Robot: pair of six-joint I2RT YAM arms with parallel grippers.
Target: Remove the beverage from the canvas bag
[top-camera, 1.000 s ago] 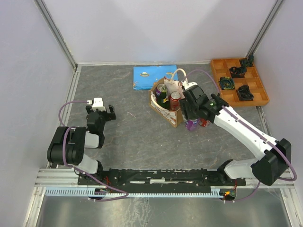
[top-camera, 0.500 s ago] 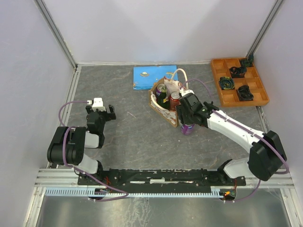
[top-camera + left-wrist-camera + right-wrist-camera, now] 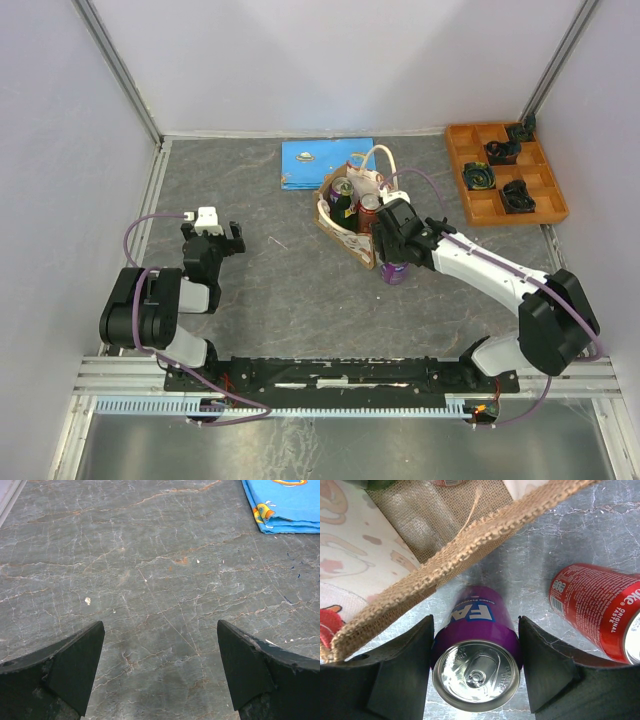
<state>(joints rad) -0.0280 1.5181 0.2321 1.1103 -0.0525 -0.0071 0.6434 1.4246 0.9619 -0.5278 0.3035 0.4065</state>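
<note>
**Purple can (image 3: 475, 672) outside the bag (image 3: 345, 232); more drinks (image 3: 366, 206) left inside**

The grey worktop (image 3: 280, 290) carries the bag toward its middle-far part. The bag is upright and open-topped, with cans and a dark bottle standing in it, so the job looks only partly done. The orange tray (image 3: 468, 140) at far right and the blue cloth (image 3: 310, 165) on the bag's far side lie well clear. The left claw (image 3: 160, 645) hovers spread and empty over bare worktop at left. The right claw (image 3: 393, 252) pinches the purple can upright by its sides, just near-right of the bag. Whether its base rests on the worktop I cannot tell. The bag's frayed burlap wall is just beside it. A red can (image 3: 592, 612) stands upright close on the right. Both crowd the set-down and retreat.
</note>
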